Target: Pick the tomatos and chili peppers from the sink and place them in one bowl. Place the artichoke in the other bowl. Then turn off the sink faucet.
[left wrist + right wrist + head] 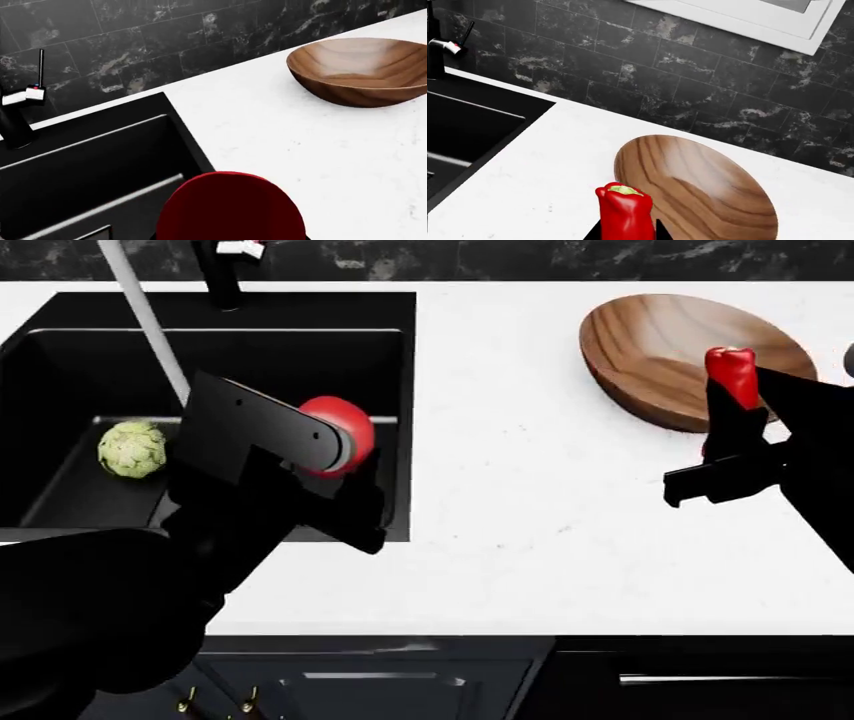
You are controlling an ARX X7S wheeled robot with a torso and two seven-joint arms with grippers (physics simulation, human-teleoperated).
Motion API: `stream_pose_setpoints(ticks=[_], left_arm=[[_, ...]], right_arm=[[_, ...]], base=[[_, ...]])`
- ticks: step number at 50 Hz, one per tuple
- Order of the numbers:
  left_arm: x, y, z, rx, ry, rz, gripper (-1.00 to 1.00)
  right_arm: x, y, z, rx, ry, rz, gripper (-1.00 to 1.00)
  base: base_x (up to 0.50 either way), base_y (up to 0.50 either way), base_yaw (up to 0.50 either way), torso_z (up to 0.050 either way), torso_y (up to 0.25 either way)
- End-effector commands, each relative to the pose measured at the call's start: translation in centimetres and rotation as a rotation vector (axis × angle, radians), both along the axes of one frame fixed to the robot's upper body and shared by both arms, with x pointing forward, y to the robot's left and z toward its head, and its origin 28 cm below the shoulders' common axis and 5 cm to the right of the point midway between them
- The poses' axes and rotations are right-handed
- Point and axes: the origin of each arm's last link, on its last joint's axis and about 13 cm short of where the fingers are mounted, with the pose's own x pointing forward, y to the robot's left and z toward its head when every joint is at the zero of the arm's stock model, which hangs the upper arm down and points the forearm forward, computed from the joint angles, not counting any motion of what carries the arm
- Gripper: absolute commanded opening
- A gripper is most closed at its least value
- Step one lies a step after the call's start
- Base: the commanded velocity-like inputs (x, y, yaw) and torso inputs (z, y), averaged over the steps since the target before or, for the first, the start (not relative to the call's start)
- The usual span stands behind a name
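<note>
Nothing readable anywhere, honestly. No words, brand names or numbers showed up on anything. The only marking was a tiny red and blue dot pair on the sink faucet (32, 92) lever block, up past the left gripper at the far end of the basin. Just colour cues, no letters.

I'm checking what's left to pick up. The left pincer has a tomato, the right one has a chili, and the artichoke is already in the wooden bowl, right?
Not quite. The artichoke is in the sink, as the head view shows. The wooden bowl is empty. The left pincer does hold a tomato, the right pincer a chili.
</note>
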Motion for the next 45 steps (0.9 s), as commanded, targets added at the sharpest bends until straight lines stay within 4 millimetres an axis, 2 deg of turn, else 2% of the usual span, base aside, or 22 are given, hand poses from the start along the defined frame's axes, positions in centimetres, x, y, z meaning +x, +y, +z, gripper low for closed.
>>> stream_pose_setpoints(ticks=[1,7,8,10,32,45], left_arm=[[0.2,-0.2,0.3,-0.029,-0.019,-0.002,-1.00],[0.4,0.0,0.5,-0.033,-0.021,0.001,-1.00],[0.4,0.0,0.5,-0.034,-0.022,0.002,-1.00],[0.4,0.0,0.6,-0.036,-0.023,0.002,-1.00],[0.8,0.5,1.3,-0.042,-0.041,0.025,-1.00],[1.0,0.9,1.7,-0.048,-0.053,0.044,-1.00]], right_arm=[[0.0,0.0,0.0,-0.008,-0.025,-0.012,-1.00],[0.0,0.0,0.0,-0.003,-0.027,-0.028,-1.00],[-2.6,-0.1,0.0,-0.009,-0.030,-0.038,-1.00],[-3.2,-0.2,0.0,-0.010,-0.032,-0.038,-1.00],[-2.4,-0.2,-0.2,-0.013,-0.016,-0.030,-1.00],[-2.3,-0.3,-0.2,-0.024,-0.035,-0.041,-1.00]], base=[[0.00,-0.50,0.00,0.000,0.000],[0.00,-0.50,0.00,0.000,0.000],[0.00,-0.50,0.00,0.000,0.000],[0.00,-0.50,0.00,0.000,0.000],[0.01,-0.45,0.00,0.001,0.000],[0.33,-0.12,0.00,0.000,0.000]])
